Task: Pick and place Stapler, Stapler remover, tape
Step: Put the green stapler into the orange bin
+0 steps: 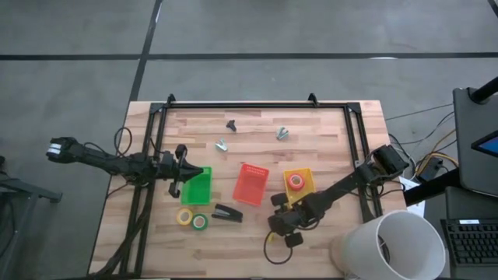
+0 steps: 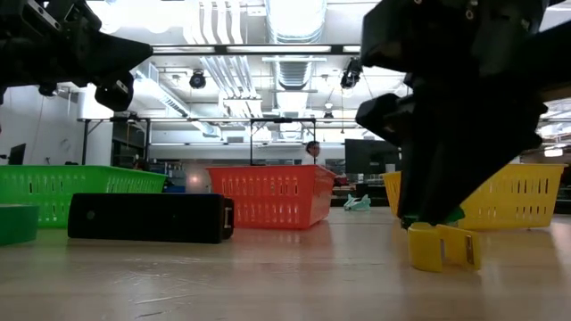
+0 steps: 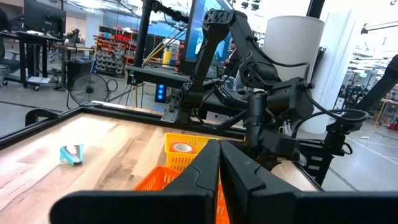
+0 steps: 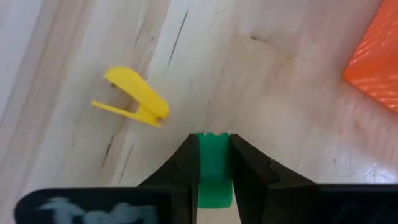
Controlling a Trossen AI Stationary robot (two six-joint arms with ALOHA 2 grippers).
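Note:
My right gripper (image 1: 282,224) points down near the table's near edge, below the yellow bin (image 1: 308,176), shut on a small green staple remover (image 4: 213,167). A yellow staple remover (image 4: 134,96) lies on the wood just beside it (image 2: 442,247). The black stapler (image 1: 227,212) lies flat near the yellow tape roll (image 1: 184,217) and the green tape roll (image 1: 200,222). An orange tape roll (image 1: 295,181) sits in the yellow bin. My left gripper (image 1: 183,175) hovers shut at the green bin's (image 1: 199,189) left edge. My right gripper pinches the green staple remover between its two fingers, which come from above and point down. The remover's toothed end (image 4: 213,135) shows just at the fingertips. A green bit (image 2: 456,215) shows under the gripper, clear of the table top.
A red bin (image 1: 250,185) stands between the green and yellow bins. Three more small removers (image 1: 232,124) (image 1: 222,145) (image 1: 282,134) lie toward the far edge. A black rail frame (image 1: 257,106) runs around the table. A white cylinder (image 1: 389,245) stands at the near right corner.

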